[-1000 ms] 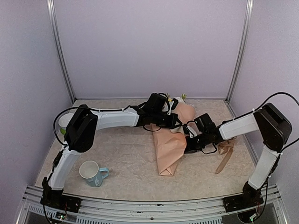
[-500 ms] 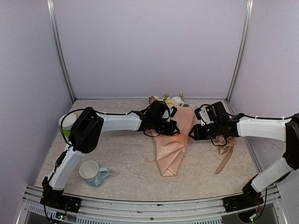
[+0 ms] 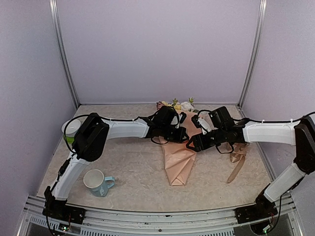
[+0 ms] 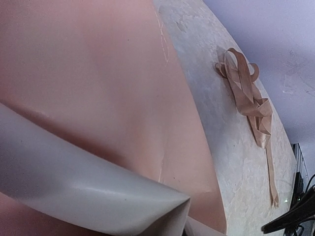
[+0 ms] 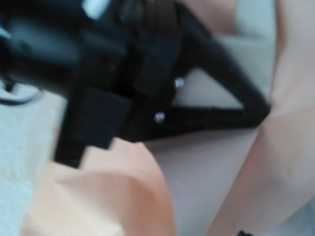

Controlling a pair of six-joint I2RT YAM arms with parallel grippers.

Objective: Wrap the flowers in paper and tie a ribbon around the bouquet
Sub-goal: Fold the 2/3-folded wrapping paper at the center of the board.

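The peach paper [image 3: 178, 160] lies as a folded cone at mid table, its point toward me. The flowers [image 3: 179, 104] poke out at its far end. My left gripper [image 3: 181, 135] sits on the paper's upper part, shut on a fold of it. Paper [image 4: 98, 73] fills much of the left wrist view and hides the fingers. My right gripper [image 3: 193, 144] is at the paper's right edge, right next to the left one, its jaws apparently apart. The right wrist view is blurred and shows the left gripper's black body [image 5: 162, 83] over paper [image 5: 285, 147]. The tan ribbon [image 3: 239, 157] lies loose to the right.
A pale mug with a blue handle [image 3: 98, 183] stands at the near left. A white and green cup [image 3: 71, 129] is at the far left, beside the left arm. The ribbon [image 4: 248, 103] trails toward the front. Walls close in the back and both sides.
My right gripper let go of the paper, pulled back to the right, then came back to its edge with its jaws wider. The paper settled flatter, and the flowers came into view.
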